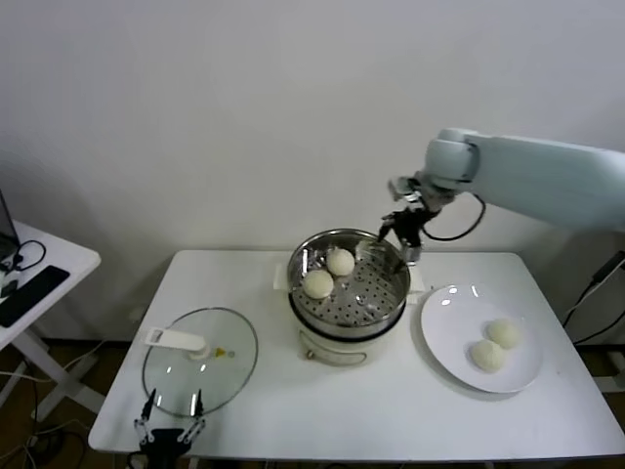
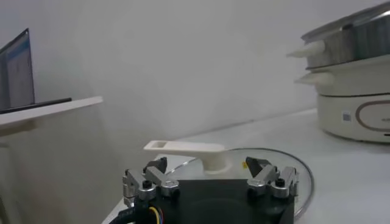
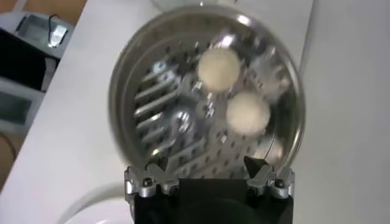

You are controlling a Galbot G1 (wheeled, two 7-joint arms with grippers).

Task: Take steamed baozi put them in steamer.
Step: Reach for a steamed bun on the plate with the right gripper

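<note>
My right gripper (image 1: 403, 234) hovers wide, empty, over steamer (image 1: 349, 293) rim; two baozi (image 1: 329, 273) inside, two on plate (image 1: 444, 332). Left gripper (image 1: 168, 430) parked wide near lid (image 1: 200, 359).

My left hand (image 1: 171, 437) is cut off by the head view's lower edge. In my left wrist view the steamer (image 2: 356, 79) runs past the frame's side, its inside hidden. In my right wrist view my right hand (image 3: 210, 181) covers the steamer's (image 3: 122, 85) near rim.
</note>
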